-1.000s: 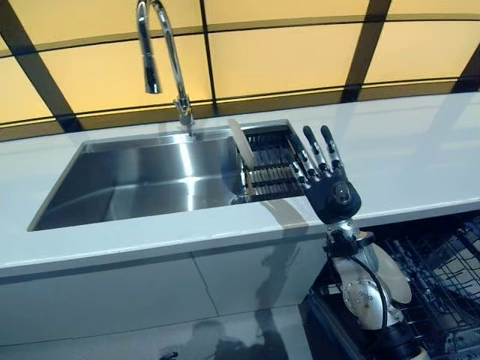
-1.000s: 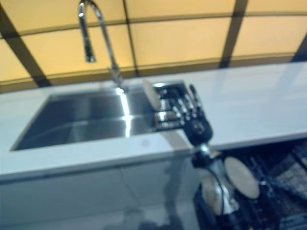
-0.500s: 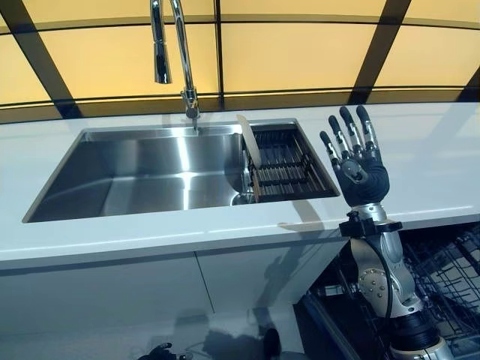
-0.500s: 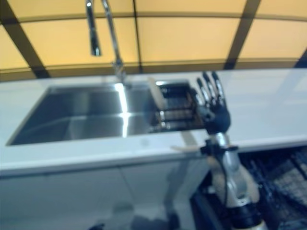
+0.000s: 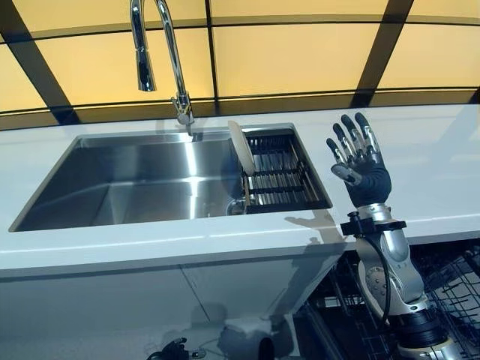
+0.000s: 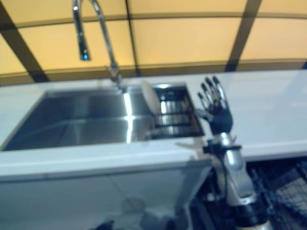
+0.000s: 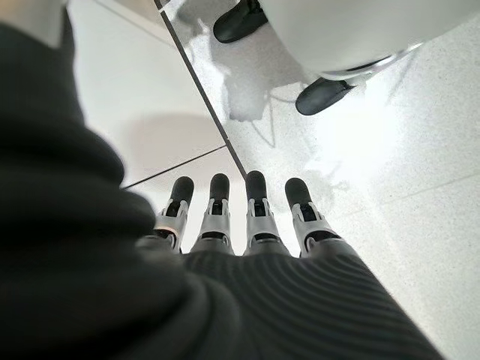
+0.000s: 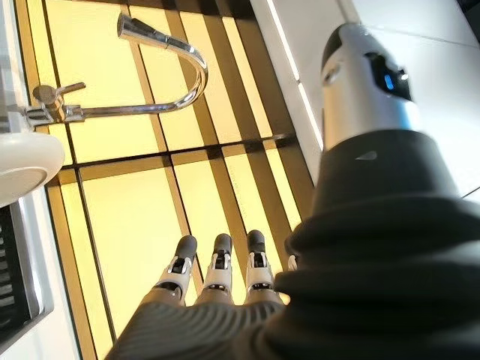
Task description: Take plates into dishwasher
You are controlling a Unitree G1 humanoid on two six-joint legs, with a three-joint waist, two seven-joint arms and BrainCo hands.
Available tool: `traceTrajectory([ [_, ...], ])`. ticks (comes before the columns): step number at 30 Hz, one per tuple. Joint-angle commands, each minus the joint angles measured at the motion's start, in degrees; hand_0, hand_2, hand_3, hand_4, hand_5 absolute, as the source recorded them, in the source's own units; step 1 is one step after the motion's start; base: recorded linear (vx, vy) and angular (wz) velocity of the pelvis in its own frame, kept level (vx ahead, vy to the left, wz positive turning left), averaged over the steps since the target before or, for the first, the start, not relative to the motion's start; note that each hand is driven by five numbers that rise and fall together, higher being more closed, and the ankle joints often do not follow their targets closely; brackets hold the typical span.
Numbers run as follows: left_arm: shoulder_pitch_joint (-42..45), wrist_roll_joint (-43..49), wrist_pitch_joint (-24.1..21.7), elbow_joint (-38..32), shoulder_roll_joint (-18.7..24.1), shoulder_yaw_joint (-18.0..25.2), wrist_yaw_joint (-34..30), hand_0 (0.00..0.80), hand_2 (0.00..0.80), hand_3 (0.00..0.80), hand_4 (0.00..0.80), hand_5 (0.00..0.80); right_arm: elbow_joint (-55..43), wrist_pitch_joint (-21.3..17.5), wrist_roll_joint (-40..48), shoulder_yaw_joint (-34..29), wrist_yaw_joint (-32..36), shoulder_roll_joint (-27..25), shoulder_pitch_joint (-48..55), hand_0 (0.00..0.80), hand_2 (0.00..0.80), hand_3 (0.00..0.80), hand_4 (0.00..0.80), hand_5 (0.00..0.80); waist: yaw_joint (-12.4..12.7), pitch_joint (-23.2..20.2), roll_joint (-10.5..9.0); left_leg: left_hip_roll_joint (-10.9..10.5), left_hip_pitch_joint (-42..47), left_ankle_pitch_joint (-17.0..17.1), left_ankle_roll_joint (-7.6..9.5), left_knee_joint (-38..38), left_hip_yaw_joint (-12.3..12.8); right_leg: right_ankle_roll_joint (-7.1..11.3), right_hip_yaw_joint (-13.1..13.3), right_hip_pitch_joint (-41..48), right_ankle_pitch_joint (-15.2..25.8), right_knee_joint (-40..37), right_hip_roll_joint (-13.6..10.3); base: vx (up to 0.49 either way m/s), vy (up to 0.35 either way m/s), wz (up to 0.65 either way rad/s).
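Now my right hand (image 5: 362, 171) is raised above the counter edge, fingers straight and spread, holding nothing. One pale plate (image 5: 241, 148) stands upright in the sink rack (image 5: 283, 176). My left hand (image 7: 247, 225) points floorward, fingers straight.

You are looking at a long white counter (image 5: 420, 150) that runs from left to right below a yellow panelled wall. A steel sink (image 5: 150, 180) is set into it towards the left, with a tall curved tap (image 5: 161, 52) standing at its far edge. At the sink's right end sits a dark rack (image 5: 281, 176), and one white plate (image 5: 241, 148) stands upright at the rack's left side.
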Motion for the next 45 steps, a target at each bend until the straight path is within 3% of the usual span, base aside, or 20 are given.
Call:
traceTrajectory([
  [1, -1.6, 2.0, -0.8, 1.1, 1.4, -1.0, -0.7, 0.000, 0.000, 0.000, 0.000, 0.000, -3.6, -1.1, -3.5, -1.3, -1.5, 0.5, -2.1, 0.000, 0.000, 0.000, 0.000, 0.000, 0.4, 0.2, -1.69, -6.8, -1.7, -7.3, 7.92, 3.2, 2.1, 0.53, 1.5, -3.8, -1.0, 0.8, 0.5, -0.018, 0.063, 0.01],
  [5, -1.2, 2.2, -0.6, 1.5, 1.7, -0.8, -1.0, 0.000, 0.000, 0.000, 0.000, 0.000, -4.0, -1.4, -7.5, -2.5, -2.1, -1.3, -1.7, 0.000, 0.000, 0.000, 0.000, 0.000, 0.3, 0.7, -1.86, -7.0, -1.7, -7.2, 8.34, 3.0, 2.1, 1.00, 1.1, -4.8, -0.1, 2.3, 0.2, -0.009, 0.056, 0.02],
  [9, -1.3, 3.4, -0.5, 3.0, 2.4, 0.0, -1.2, 0.000, 0.000, 0.000, 0.000, 0.000, -3.5, -0.7, -19.8, -4.0, -3.2, -6.0, -4.3, 0.000, 0.000, 0.000, 0.000, 0.000, 0.7, 1.1, -2.43, -7.2, -1.5, -7.6, 8.60, 3.6, 2.0, 1.25, 0.4, -5.2, 0.5, 3.5, -0.3, -0.001, 0.053, 0.01],
  [12, -1.6, 5.0, 0.1, 3.2, 3.3, 1.2, -1.9, 0.000, 0.000, 0.000, 0.000, 0.000, -1.3, 1.4, -33.7, -5.4, -4.4, -14.5, -9.8, 0.000, 0.000, 0.000, 0.000, 0.000, 1.2, 1.2, -3.16, -7.3, -0.9, -7.8, 8.50, 3.6, 1.7, 1.70, -0.2, -5.0, 1.0, 4.2, -0.5, 0.029, 0.046, 0.01],
  [18, -1.6, 5.9, 1.5, 1.4, 5.4, 1.2, -2.9, 0.000, 0.000, 0.000, 0.000, 0.000, 5.8, 2.8, -46.1, -3.2, -2.7, -32.3, -19.8, 0.000, 0.000, 0.000, 0.000, 0.000, 2.6, 1.0, -4.81, -7.2, -0.1, -7.8, 8.58, 3.2, 0.6, 2.43, -1.6, -5.0, 1.6, 5.6, -1.0, 0.028, 0.036, 0.02],
  [24, -0.8, 6.5, 1.8, 0.4, 6.7, 0.7, -3.4, 0.000, 0.000, 0.000, 0.000, 0.000, 7.4, -0.8, -60.5, 3.3, 0.7, -45.8, -27.5, 0.000, 0.000, 0.000, 0.000, 0.000, 3.8, 0.5, -6.41, -7.2, 0.5, -7.4, 8.67, 2.8, -0.4, 3.00, -2.7, -4.6, 2.1, 5.6, -1.3, 0.029, 0.029, 0.08],
  [27, -0.3, 6.8, 2.2, -0.1, 7.4, 0.6, -3.2, 0.000, 0.000, 0.000, 0.000, 0.000, 9.2, -6.8, -71.1, 10.1, -0.3, -51.7, -34.0, 0.000, 0.000, 0.000, 0.000, 0.000, 4.5, 0.3, -7.32, -7.1, 0.9, -7.3, 8.72, 2.5, -0.9, 3.36, -3.5, -4.1, 2.2, 5.5, -1.5, 0.015, 0.013, 0.04],
  [34, 0.7, 6.1, 2.9, -1.1, 9.7, 1.3, -3.1, 0.000, 0.000, 0.000, 0.000, 0.000, 10.7, -13.3, -77.4, 25.1, 6.3, -55.7, -45.8, 0.000, 0.000, 0.000, 0.000, 0.000, 5.7, 0.2, -9.23, -6.9, 1.7, -7.1, 8.75, 2.3, -1.5, 3.97, -4.5, -3.5, 2.6, 5.6, -1.6, 0.007, 0.012, 0.11],
  [45, 0.7, 6.2, 3.5, -2.7, 9.8, 1.0, -3.7, 0.000, 0.000, 0.000, 0.000, 0.000, 20.8, -16.5, -83.6, 37.8, 10.1, -48.9, -52.4, 0.000, 0.000, 0.000, 0.000, 0.000, 7.5, 1.2, -10.11, -6.6, 2.7, -7.9, 8.96, 3.4, -1.5, 3.99, -5.6, -2.6, 2.0, 6.3, -2.0, -0.011, 0.008, 0.01],
])
